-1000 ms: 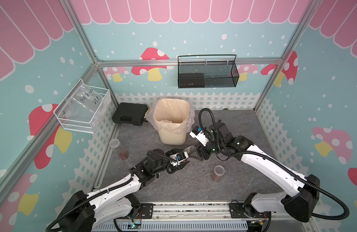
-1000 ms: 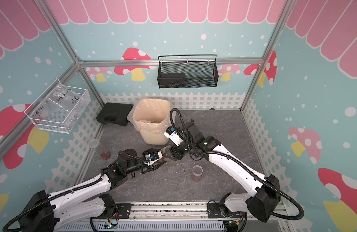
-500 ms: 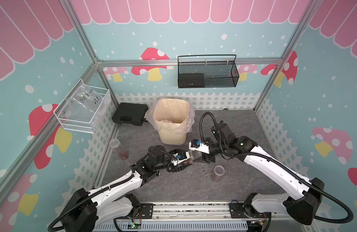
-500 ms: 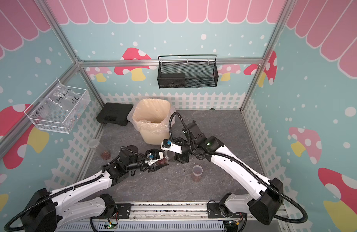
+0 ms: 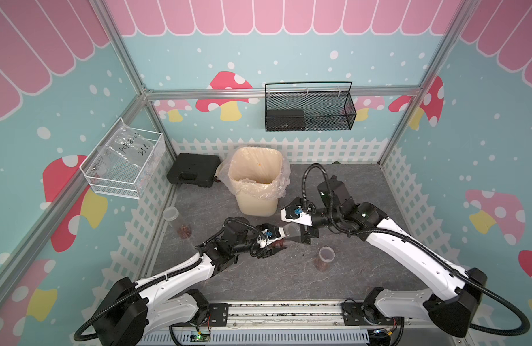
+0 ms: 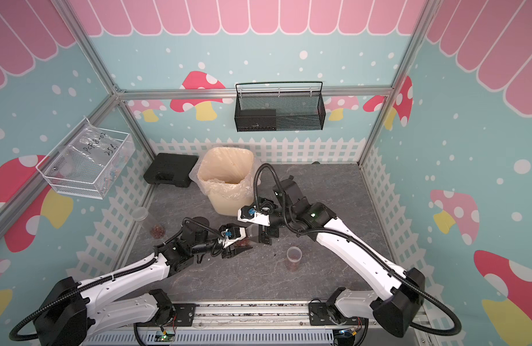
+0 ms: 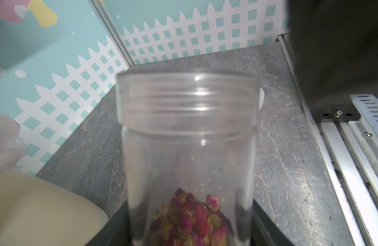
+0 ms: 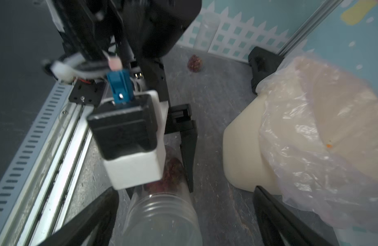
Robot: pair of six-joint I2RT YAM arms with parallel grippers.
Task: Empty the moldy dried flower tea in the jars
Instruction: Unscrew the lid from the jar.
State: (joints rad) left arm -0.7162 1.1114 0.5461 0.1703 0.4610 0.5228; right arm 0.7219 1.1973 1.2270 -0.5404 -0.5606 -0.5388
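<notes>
One change matters: the right claw [image 8: 186, 189], which a second ago sat closed round the lid end of the held jar [image 8: 162, 219], has sprung wide. Its jaws now stand apart on either side of that end without touching it. The left claw [image 5: 275, 247] is clamped on the jar's body, holding it roughly level well above the surface [image 5: 348, 284], in front of the waste bin [image 5: 255, 182]. The lid [image 7: 188, 100] looks seated on its threads, and the moldy dried flower tea [image 7: 190, 217] is heaped at the base end, between the left claw's fingers. My reading is a release between turns, so this jar is not yet open and none of its tea has reached the bin. A second jar [image 5: 176, 223] stands against the white fence [image 5: 150, 215] and a third jar [image 5: 326, 259] stands near the right forearm, both with tea in the bottom. The bin's wall is close beside the right wrist, so there is little slack that way. The third jar limits any sweep toward the front. The widest open room lies to the right and rear of the surface.
</notes>
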